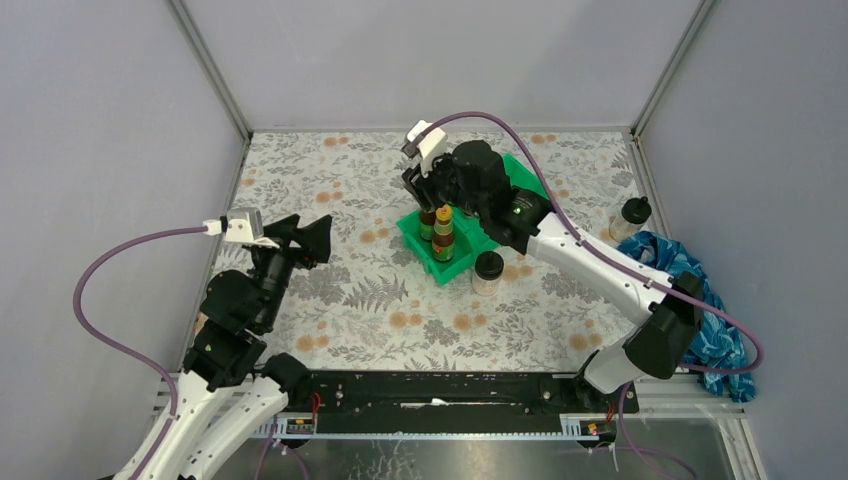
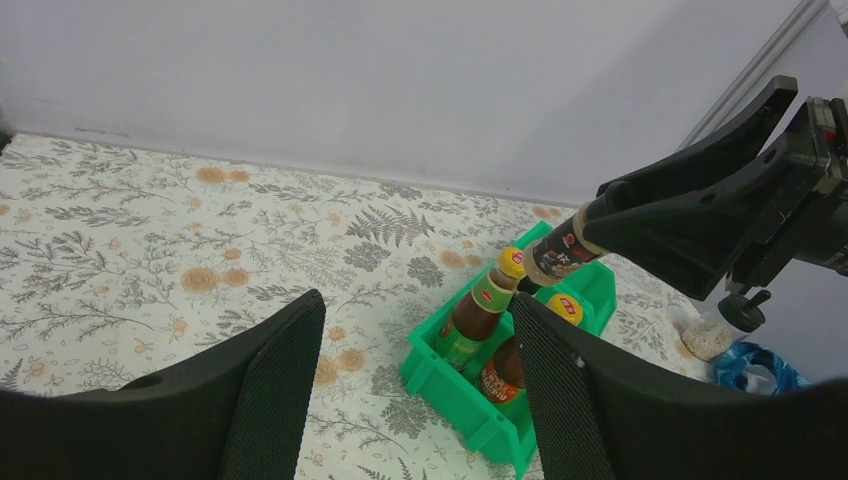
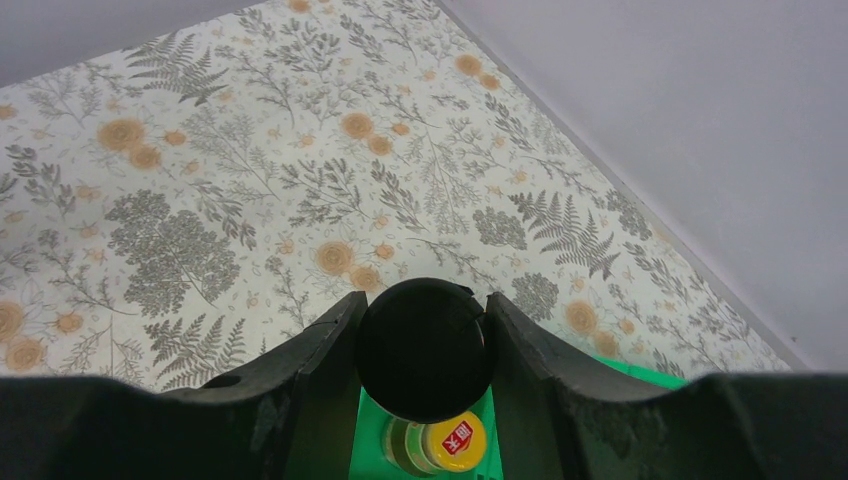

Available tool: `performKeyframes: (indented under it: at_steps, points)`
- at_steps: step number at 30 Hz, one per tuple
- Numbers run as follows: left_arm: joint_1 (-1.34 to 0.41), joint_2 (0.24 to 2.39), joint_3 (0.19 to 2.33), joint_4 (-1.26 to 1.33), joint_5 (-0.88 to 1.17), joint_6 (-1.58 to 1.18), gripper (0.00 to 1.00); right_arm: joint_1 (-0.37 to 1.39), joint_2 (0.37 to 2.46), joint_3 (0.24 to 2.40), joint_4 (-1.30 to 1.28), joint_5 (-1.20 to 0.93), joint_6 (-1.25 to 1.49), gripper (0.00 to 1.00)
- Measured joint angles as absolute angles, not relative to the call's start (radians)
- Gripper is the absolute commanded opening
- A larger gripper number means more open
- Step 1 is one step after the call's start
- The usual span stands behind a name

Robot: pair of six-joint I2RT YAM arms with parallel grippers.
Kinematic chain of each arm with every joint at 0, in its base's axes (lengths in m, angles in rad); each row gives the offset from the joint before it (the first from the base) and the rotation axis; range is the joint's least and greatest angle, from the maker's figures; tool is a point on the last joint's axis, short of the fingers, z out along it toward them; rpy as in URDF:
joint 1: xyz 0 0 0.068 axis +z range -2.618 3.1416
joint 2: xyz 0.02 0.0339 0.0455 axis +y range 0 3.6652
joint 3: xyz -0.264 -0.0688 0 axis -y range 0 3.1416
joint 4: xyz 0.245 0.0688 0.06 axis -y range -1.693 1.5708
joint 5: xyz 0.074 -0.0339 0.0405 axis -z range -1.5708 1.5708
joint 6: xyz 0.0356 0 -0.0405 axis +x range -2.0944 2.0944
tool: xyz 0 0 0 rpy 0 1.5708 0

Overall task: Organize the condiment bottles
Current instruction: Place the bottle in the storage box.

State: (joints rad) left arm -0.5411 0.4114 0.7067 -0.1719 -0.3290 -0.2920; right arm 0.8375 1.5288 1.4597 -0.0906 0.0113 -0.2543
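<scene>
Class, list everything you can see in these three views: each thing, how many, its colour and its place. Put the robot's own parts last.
yellow-capped bottles: two, brown, in the green bin's left end
dark jars: two, black caps; one held above the bin, one standing in it
clear jars: two, black lids; one on the table beside the bin, one by the right wall
green bin: one, mid-table
blue cloth: one, right edge
table: one, floral cover
left gripper: open, empty, over the table's left
right gripper: shut on one dark jar
</scene>
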Motion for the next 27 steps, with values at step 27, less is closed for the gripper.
performKeyframes:
  at_steps: [27]
  points:
    - [-0.535, 0.413, 0.706, -0.172, -0.319, -0.292, 0.74, 0.735, 1.507, 1.473, -0.138, 0.175, -0.183, 0.00]
